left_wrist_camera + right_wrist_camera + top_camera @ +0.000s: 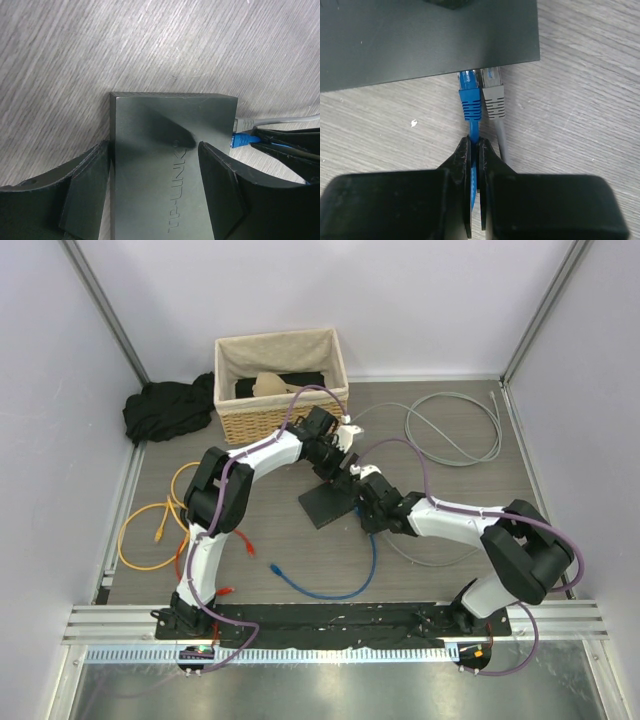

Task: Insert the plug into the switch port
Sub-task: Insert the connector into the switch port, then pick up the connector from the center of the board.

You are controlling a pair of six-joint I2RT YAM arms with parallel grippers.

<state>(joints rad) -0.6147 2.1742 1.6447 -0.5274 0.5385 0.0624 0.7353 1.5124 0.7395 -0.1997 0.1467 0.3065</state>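
Note:
The switch point(150, 165) is a flat dark-grey box lying on the table point(322, 506). My left gripper point(154, 145) stands open over it, one finger point(85, 195) against its long edge and the other point(225, 195) resting on its top. The blue plug point(471, 102) has its front end at a port in the switch's edge point(420, 40), beside a grey plug point(494, 100) in the neighbouring port. How deep the blue plug sits is hidden. My right gripper point(476, 142) is shut on the blue cable just behind the plug. The top view shows both grippers, left point(338, 462) and right point(362, 502), meeting at the switch.
A wicker basket point(282, 412) stands at the back, with a black cloth point(165, 410) to its left. Loose cables lie around: yellow point(150, 525) at the left, grey point(450, 430) at the back right, and the blue loop point(330, 585) near the arm bases.

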